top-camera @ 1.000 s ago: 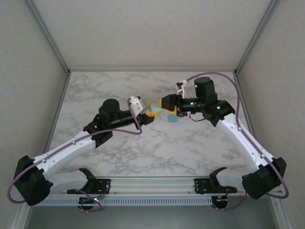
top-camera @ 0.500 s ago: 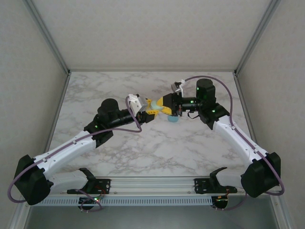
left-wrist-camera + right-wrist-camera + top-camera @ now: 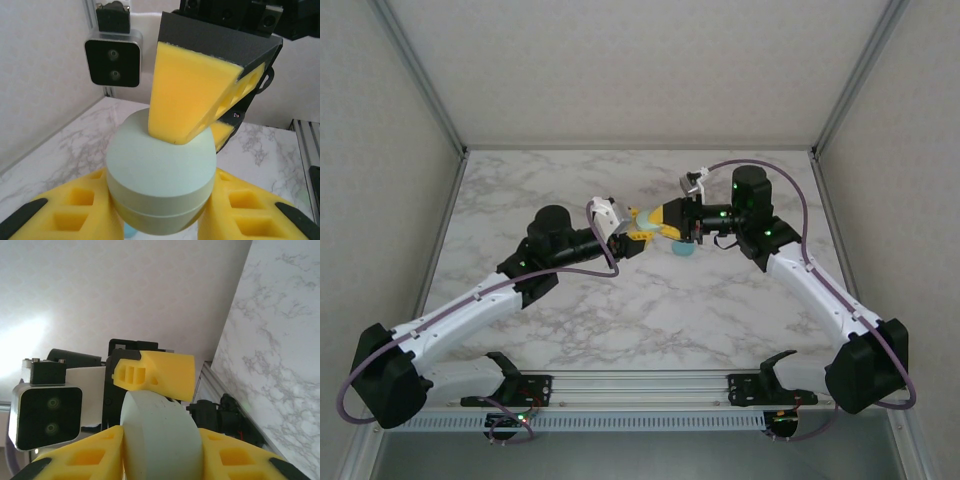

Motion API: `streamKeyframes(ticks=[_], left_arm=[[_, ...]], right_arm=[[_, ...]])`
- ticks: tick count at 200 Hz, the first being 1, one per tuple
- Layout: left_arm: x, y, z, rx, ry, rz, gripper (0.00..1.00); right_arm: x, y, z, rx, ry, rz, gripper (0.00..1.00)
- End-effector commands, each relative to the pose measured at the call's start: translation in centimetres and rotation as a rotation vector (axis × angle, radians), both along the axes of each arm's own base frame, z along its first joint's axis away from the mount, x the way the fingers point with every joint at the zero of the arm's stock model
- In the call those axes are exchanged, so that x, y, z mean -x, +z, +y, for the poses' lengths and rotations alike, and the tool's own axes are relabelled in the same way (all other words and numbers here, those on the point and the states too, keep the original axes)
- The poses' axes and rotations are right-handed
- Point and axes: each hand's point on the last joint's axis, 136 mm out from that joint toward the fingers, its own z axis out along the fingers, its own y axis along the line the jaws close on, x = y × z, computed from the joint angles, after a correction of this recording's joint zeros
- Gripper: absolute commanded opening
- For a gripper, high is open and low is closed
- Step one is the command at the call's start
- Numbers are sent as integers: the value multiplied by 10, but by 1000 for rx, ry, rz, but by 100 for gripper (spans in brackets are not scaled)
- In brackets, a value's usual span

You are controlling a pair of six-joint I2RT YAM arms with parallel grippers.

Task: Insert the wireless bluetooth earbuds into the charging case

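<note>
The charging case (image 3: 159, 172) is a pale green rounded shell, closed, held in the air above the table's middle. My left gripper (image 3: 160, 200) is shut on it, one yellow finger on each side. My right gripper (image 3: 161, 450) grips the same case (image 3: 160, 437) crosswise, its pads pressed against both flat faces. In the top view the two grippers meet head-on, the left gripper (image 3: 636, 233) and the right gripper (image 3: 662, 220), with the case (image 3: 650, 229) between them. The earbuds are out of view.
A light blue rounded thing (image 3: 682, 249) lies on the marble table (image 3: 650, 310) just below and to the right of the grippers. Grey walls (image 3: 380, 150) close in the table on three sides.
My right gripper has stayed at the case and its jaws have come together on it. The left gripper has kept its hold in the same place.
</note>
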Motion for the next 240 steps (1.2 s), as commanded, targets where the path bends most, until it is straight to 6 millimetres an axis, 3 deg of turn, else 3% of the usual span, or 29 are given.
streamKeyframes(ticks=[1,12,30,77,102,136,154,164,211,240], left_arm=[[-2,18,-2,22,9,-33,38],[-3,17,-2,13,14,-29,40],[-6,11,0,-12,40,1,53],[-5,4,14,-24,95,5,62],[-10,9,29,-3,184,-10,65],[-20,16,52,43,323,-25,73],[-23,17,59,47,363,-23,85],[-23,16,60,45,369,-21,98],[-25,16,64,39,394,-18,100],[-26,13,69,24,417,-18,100]], right_arm=[[-4,1,-5,37,-75,-82,26],[-7,0,-7,43,-103,-94,26],[-14,-3,-11,49,-166,-115,26],[-28,-28,-20,72,-283,-109,23],[-38,-73,-28,171,-364,-51,23],[-45,-156,-34,324,-399,90,23],[-44,-195,-29,383,-386,156,23],[-44,-212,-26,412,-377,181,23],[-50,-261,-3,419,-340,253,23],[-55,-287,-3,450,-355,293,24]])
